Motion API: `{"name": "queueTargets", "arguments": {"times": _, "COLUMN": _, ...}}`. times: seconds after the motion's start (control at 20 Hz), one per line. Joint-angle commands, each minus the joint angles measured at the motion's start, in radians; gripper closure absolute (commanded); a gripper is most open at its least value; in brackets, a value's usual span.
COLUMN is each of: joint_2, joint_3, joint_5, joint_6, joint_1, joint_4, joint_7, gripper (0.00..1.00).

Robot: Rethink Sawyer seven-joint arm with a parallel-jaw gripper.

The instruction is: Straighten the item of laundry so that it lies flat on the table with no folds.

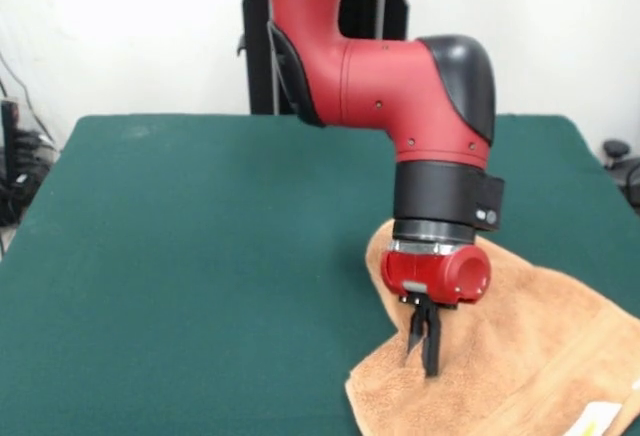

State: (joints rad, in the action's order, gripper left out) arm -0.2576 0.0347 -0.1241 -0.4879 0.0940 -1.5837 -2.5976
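The light-brown terry towel (pixel 520 356) lies at the table's near right in the front view and runs out of the picture at the bottom and right edges. Its far corner under the arm looks rounded and doubled over. Its white label with a yellow mark (pixel 596 421) shows near the bottom right. My gripper (pixel 425 348) slants down from the red wrist over the towel's left part. Its black fingers (pixel 431 351) stand close together with the tips at the cloth. I cannot tell whether any cloth is pinched between them.
The dark green table (pixel 200 256) spreads wide to the left of and behind the towel. The robot's black pedestal (pixel 300 46) stands at the far edge. Cables and dark equipment (pixel 15 166) sit off the table's left side, and a dark object (pixel 625 166) sits off its right side.
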Motion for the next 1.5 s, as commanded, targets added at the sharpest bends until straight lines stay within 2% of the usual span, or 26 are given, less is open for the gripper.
{"name": "queueTargets", "arguments": {"times": 0.05, "joint_2": 0.087, "joint_3": 0.251, "joint_5": 0.03, "joint_6": 0.112, "joint_1": -0.01, "joint_4": -0.088, "joint_7": -0.204, "gripper": 1.0}}
{"name": "queueTargets", "arguments": {"times": 0.25, "joint_2": 0.029, "joint_3": 0.15, "joint_5": -0.089, "joint_6": 0.323, "joint_1": -0.089, "joint_4": -0.093, "joint_7": -0.108, "gripper": 1.0}}
{"name": "queueTargets", "arguments": {"times": 0.35, "joint_2": 0.003, "joint_3": 0.116, "joint_5": -0.114, "joint_6": 0.439, "joint_1": -0.111, "joint_4": -0.089, "joint_7": -0.077, "gripper": 1.0}}
{"name": "queueTargets", "arguments": {"times": 0.6, "joint_2": -0.041, "joint_3": 0.208, "joint_5": -0.098, "joint_6": 0.655, "joint_1": -0.026, "joint_4": -0.131, "joint_7": -0.058, "gripper": 1.0}}
{"name": "queueTargets", "arguments": {"times": 0.75, "joint_2": -0.065, "joint_3": 0.257, "joint_5": -0.117, "joint_6": 0.777, "joint_1": 0.002, "joint_4": -0.169, "joint_7": -0.072, "gripper": 1.0}}
{"name": "queueTargets", "arguments": {"times": 1.0, "joint_2": -0.115, "joint_3": 0.243, "joint_5": -0.149, "joint_6": 0.838, "joint_1": -0.033, "joint_4": -0.209, "joint_7": -0.119, "gripper": 1.0}}
{"name": "queueTargets", "arguments": {"times": 1.3, "joint_2": -0.1, "joint_3": 0.241, "joint_5": -0.14, "joint_6": 0.832, "joint_1": -0.025, "joint_4": -0.192, "joint_7": -0.097, "gripper": 1.0}}
{"name": "queueTargets", "arguments": {"times": 1.4, "joint_2": -0.104, "joint_3": 0.197, "joint_5": -0.132, "joint_6": 0.834, "joint_1": -0.055, "joint_4": -0.174, "joint_7": -0.104, "gripper": 1.0}}
{"name": "queueTargets", "arguments": {"times": 1.5, "joint_2": -0.11, "joint_3": 0.111, "joint_5": -0.108, "joint_6": 0.828, "joint_1": -0.12, "joint_4": -0.136, "joint_7": -0.106, "gripper": 1.0}}
